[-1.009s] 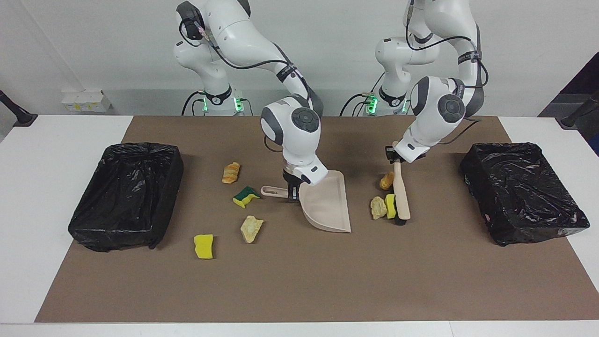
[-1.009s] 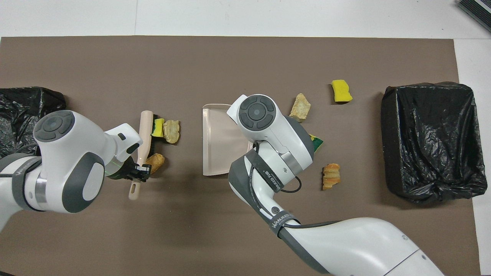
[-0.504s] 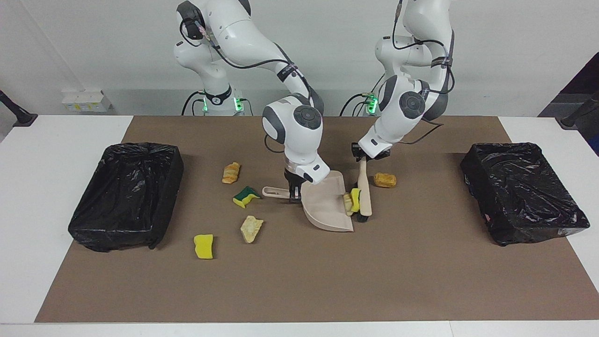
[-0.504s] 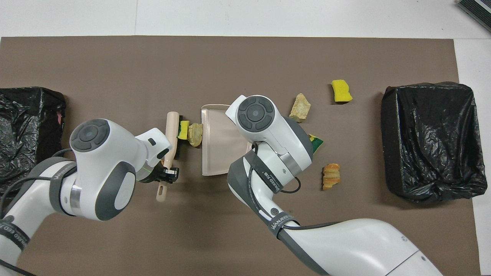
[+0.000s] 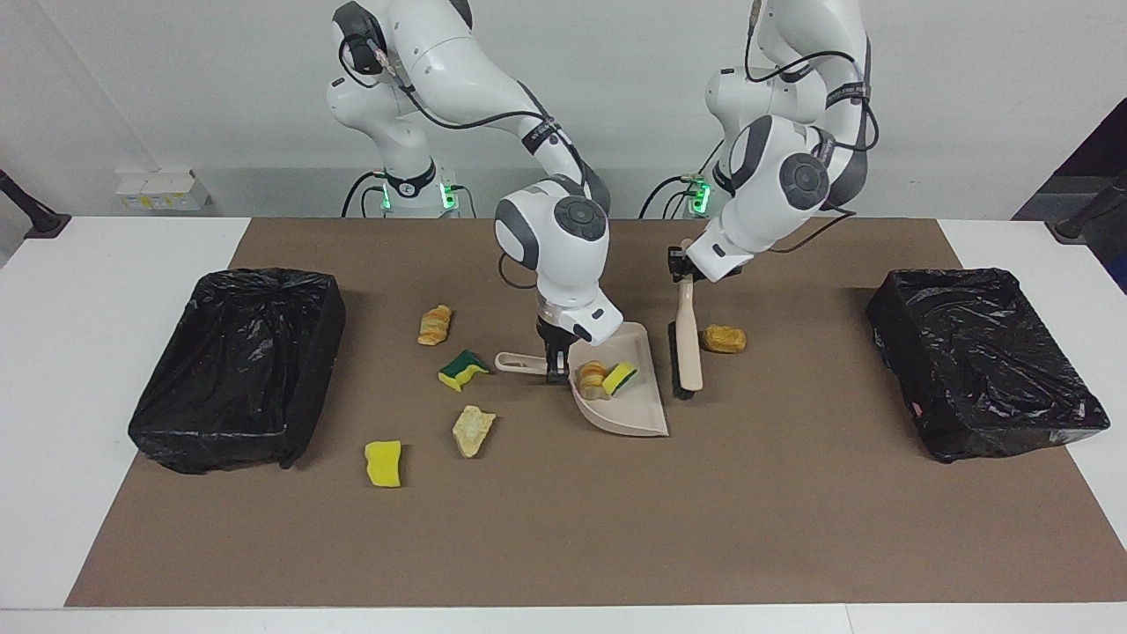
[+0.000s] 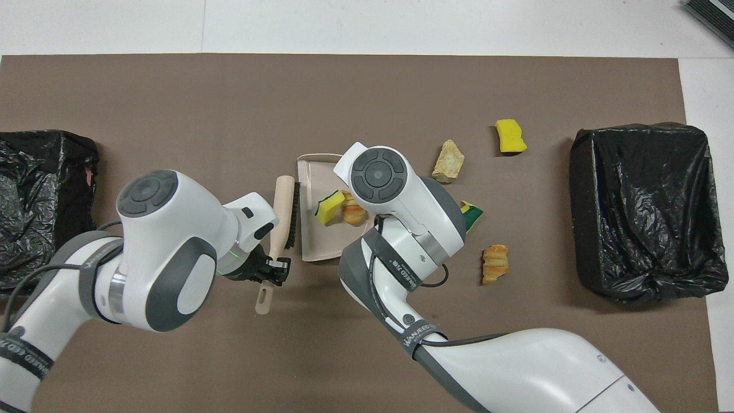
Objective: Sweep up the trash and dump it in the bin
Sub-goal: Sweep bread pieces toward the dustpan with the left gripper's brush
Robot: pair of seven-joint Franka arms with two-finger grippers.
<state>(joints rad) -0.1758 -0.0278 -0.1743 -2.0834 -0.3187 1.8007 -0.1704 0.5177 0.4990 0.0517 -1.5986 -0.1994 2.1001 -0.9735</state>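
Observation:
My right gripper is shut on the handle of the beige dustpan, which rests on the brown mat; in the overhead view my wrist hides this gripper. A yellow sponge piece and a tan-orange chunk lie in the pan, also in the overhead view. My left gripper is shut on the brush, whose bristles face the pan's open edge. An orange chunk lies beside the brush, toward the left arm's end.
Loose trash lies toward the right arm's end: a ridged bread piece, a green-yellow sponge, a tan chunk and a yellow sponge. Black-lined bins stand at the right arm's end and the left arm's end.
My left gripper swept the brush toward the dustpan, pushing the yellow sponge and a tan chunk into it. One orange chunk stayed on the mat. The dustpan barely moved.

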